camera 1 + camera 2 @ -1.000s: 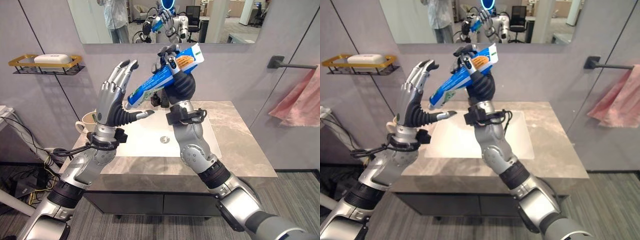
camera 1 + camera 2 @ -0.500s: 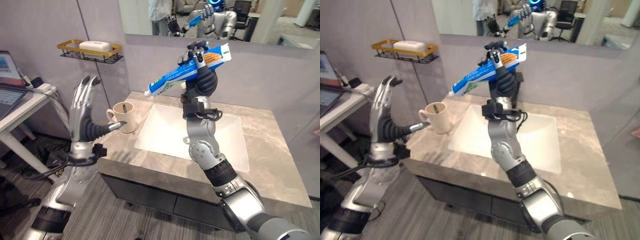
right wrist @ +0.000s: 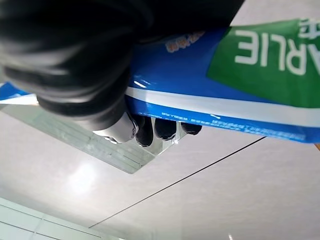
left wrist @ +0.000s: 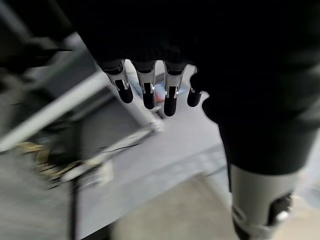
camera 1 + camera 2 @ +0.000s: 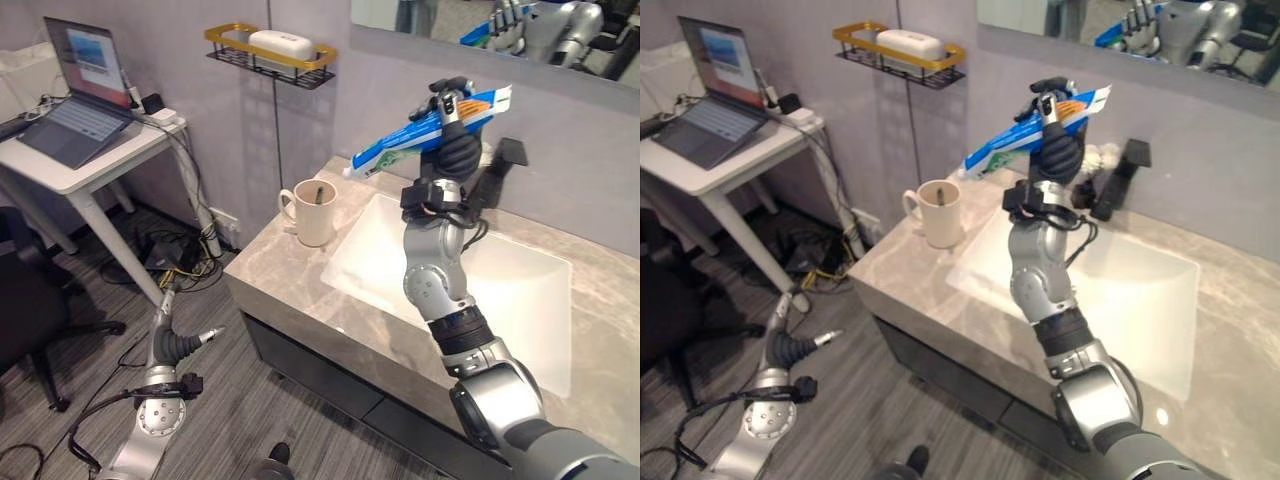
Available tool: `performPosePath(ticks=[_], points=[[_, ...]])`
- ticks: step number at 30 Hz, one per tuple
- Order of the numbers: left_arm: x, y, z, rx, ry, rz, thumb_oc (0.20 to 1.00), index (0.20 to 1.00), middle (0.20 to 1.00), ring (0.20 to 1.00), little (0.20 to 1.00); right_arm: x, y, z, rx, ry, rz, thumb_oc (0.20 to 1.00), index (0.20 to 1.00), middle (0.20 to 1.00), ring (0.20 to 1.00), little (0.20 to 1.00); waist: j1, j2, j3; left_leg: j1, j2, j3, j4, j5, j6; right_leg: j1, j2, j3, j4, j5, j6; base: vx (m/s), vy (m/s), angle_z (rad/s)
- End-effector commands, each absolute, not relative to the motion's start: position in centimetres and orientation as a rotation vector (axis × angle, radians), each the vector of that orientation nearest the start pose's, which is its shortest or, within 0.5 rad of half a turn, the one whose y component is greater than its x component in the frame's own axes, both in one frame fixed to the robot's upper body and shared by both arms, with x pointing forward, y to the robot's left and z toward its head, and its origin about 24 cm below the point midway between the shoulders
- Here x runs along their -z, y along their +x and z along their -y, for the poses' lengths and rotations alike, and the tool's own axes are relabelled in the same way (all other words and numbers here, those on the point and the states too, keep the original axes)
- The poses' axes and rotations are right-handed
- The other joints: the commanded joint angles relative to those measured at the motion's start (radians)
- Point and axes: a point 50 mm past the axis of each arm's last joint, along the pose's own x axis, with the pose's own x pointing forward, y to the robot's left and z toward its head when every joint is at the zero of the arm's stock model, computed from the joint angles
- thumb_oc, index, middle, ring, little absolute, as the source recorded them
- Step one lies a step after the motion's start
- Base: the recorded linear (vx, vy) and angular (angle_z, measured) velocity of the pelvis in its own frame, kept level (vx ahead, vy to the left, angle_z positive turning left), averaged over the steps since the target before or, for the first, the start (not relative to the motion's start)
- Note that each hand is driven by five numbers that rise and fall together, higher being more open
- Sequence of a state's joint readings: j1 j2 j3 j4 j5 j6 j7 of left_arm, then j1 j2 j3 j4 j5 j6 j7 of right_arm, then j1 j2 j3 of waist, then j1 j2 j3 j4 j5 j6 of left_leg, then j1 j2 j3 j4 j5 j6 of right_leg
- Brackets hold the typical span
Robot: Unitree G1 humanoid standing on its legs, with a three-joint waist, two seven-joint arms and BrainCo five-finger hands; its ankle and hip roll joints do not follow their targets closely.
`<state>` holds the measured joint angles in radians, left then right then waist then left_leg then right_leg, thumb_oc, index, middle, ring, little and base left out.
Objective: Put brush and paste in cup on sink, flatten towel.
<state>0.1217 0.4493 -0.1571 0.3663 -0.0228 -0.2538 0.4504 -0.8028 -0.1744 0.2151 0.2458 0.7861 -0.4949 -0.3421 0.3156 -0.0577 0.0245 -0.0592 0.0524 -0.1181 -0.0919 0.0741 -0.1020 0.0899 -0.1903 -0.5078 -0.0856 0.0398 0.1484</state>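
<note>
While my right hand (image 5: 455, 150) sits high in the upper right of the left eye view, its fingers are clenched round the blue toothpaste tube (image 5: 420, 128), which slants down toward the left with its cap end lowest. My right wrist view shows the same grasp from close up, dark fingertips (image 3: 165, 128) curled under the tube's blue and green face. Just below and left of the tube's cap end, the cream mug (image 5: 315, 212) stands upright on the marble counter (image 5: 275, 275), close beside the white basin (image 5: 520, 290), with a dark handle, which I take for the brush, poking out of it. My left hand (image 5: 165, 335) hangs low in the lower left of the frame, off the counter and over the grey floor, fingers straight and released, holding nothing; its wrist view shows the fingers (image 4: 146, 90) extended in a row. At upper left, a laptop (image 5: 80, 85) sits open on a white desk (image 5: 70, 165), and a gold wall shelf (image 5: 270, 55) carries a white soap dish.
</note>
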Motion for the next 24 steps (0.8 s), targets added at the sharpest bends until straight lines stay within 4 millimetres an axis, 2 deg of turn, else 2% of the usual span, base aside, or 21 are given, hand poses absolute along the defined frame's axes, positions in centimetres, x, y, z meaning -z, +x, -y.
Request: performPosePath(ticks=[1,2,4,7,8,9,10,11,12,13,15,18,20,24], points=[[3.7,20.4,-25.1,-0.232,0.504,-0.259,1.000,1.000,1.000,1.000,1.000,-29.5,33.6,11.1,-0.114,0.677,0.901,0.200,0.200,0.200,0.200,0.200,0.005,-0.047,-0.041,-0.020,-0.029,0.016,0.005,0.012,0.029,0.025,-0.074,0.081,0.022,0.103,0.032,0.03,0.026,0.06],[3.7,20.4,-25.1,-0.231,0.503,-0.258,1.000,1.000,1.000,1.000,1.000,-29.5,33.6,11.1,-0.114,0.676,0.902,0.200,0.200,0.200,0.200,0.200,0.005,-0.047,-0.041,-0.021,-0.029,0.016,0.005,0.012,0.029,0.024,-0.074,0.081,0.022,0.103,0.033,0.01,0.023,0.03],[8.1,18.1,-24.8,-0.163,0.490,-0.503,1.000,1.000,1.000,1.000,1.000,-29.9,33.9,10.4,-0.137,0.669,0.890,0.200,0.200,0.200,0.200,0.200,0.004,-0.046,-0.037,-0.014,-0.033,0.019,0.005,0.006,0.033,0.025,-0.075,0.087,0.029,0.106,0.035,0.04,0.028,0.02],[9.3,17.3,-24.6,-0.105,0.589,-0.563,1.000,1.000,1.000,1.000,1.000,-30.2,34.0,9.9,-0.153,0.683,0.888,0.200,0.200,0.200,0.200,0.200,0.002,-0.049,-0.038,-0.020,-0.036,0.019,0.005,0.009,0.036,0.020,-0.079,0.090,0.027,0.114,0.036,0.01,0.011,0.00],[11.3,15.2,-24.9,-0.045,0.661,-0.699,1.000,1.000,1.000,1.000,1.000,-30.4,34.3,9.4,-0.165,0.666,0.877,0.200,0.200,0.200,0.200,0.200,0.003,-0.053,-0.037,-0.021,-0.038,0.024,0.005,0.008,0.037,0.020,-0.081,0.094,0.026,0.121,0.039,0.00,0.000,0.00],[11.3,15.2,-24.9,-0.045,0.660,-0.697,1.000,1.000,1.000,1.000,1.000,-30.4,34.3,9.4,-0.166,0.665,0.878,0.200,0.200,0.200,0.200,0.200,0.003,-0.053,-0.037,-0.022,-0.038,0.024,0.005,0.008,0.037,0.019,-0.081,0.094,0.025,0.121,0.039,0.04,0.033,-0.01],[13.0,12.8,-25.8,-0.095,0.654,-0.850,1.000,1.000,1.000,1.000,1.000,-30.5,34.6,8.7,-0.188,0.666,0.858,0.200,0.200,0.200,0.200,0.200,0.005,-0.058,-0.038,-0.023,-0.039,0.029,0.005,0.008,0.038,0.016,-0.082,0.098,0.024,0.129,0.040,0.00,0.000,0.00],[13.0,12.8,-25.8,-0.095,0.654,-0.850,1.000,1.000,1.000,1.000,1.000,-30.5,34.6,8.7,-0.188,0.666,0.858,0.200,0.200,0.200,0.200,0.200,0.005,-0.058,-0.038,-0.025,-0.040,0.029,0.005,0.008,0.038,0.015,-0.083,0.098,0.024,0.129,0.040,0.04,0.027,-0.08],[13.8,11.0,-26.6,-0.185,0.614,-0.961,1.000,1.000,1.000,1.000,1.000,-30.6,34.8,8.4,-0.207,0.652,0.846,0.200,0.200,0.200,0.200,0.200,0.007,-0.066,-0.040,-0.027,-0.042,0.035,0.005,0.007,0.039,0.012,-0.083,0.101,0.021,0.138,0.042,0.02,0.015,-0.07],[14.2,10.3,-26.8,-0.215,0.595,-1.006,1.000,1.000,1.000,1.000,1.000,-30.7,34.9,8.2,-0.212,0.642,0.842,0.200,0.200,0.200,0.200,0.200,0.008,-0.068,-0.037,-0.029,-0.042,0.037,0.005,0.006,0.039,0.009,-0.083,0.104,0.020,0.141,0.042,0.03,0.017,-0.11],[14.4,9.6,-27.0,-0.229,0.587,-1.044,1.000,1.000,1.000,1.000,1.000,-30.7,34.9,8.2,-0.219,0.623,0.840,0.200,0.200,0.200,0.200,0.200,0.010,-0.072,-0.037,-0.030,-0.044,0.037,0.005,0.006,0.039,0.008,-0.084,0.105,0.018,0.146,0.043,0.02,0.011,-0.06],[15.1,7.3,-27.4,-0.215,0.612,-1.155,1.000,1.000,1.000,1.000,1.000,-31.1,35.3,8.5,-0.215,0.586,0.842,0.200,0.200,0.200,0.200,0.200,0.019,-0.080,-0.034,-0.041,-0.045,0.039,0.005,0.005,0.039,0.004,-0.083,0.105,0.011,0.159,0.047,0.00,0.000,0.00],[15.1,6.7,-27.7,-0.224,0.614,-1.190,1.000,1.000,1.000,1.000,1.000,-31.3,35.5,8.4,-0.219,0.573,0.835,0.200,0.200,0.200,0.200,0.200,0.024,-0.083,-0.032,-0.048,-0.046,0.040,0.005,0.006,0.038,0.000,-0.083,0.104,0.010,0.168,0.049,0.00,0.000,0.00],[15.2,6.7,-27.6,-0.232,0.584,-1.201,1.000,1.000,1.000,1.000,1.000,-31.2,35.8,8.4,-0.211,0.571,0.821,0.200,0.200,0.200,0.200,0.200,0.028,-0.087,-0.029,-0.056,-0.049,0.037,0.005,0.007,0.039,-0.003,-0.084,0.101,0.007,0.177,0.052,0.01,0.007,-0.05]])
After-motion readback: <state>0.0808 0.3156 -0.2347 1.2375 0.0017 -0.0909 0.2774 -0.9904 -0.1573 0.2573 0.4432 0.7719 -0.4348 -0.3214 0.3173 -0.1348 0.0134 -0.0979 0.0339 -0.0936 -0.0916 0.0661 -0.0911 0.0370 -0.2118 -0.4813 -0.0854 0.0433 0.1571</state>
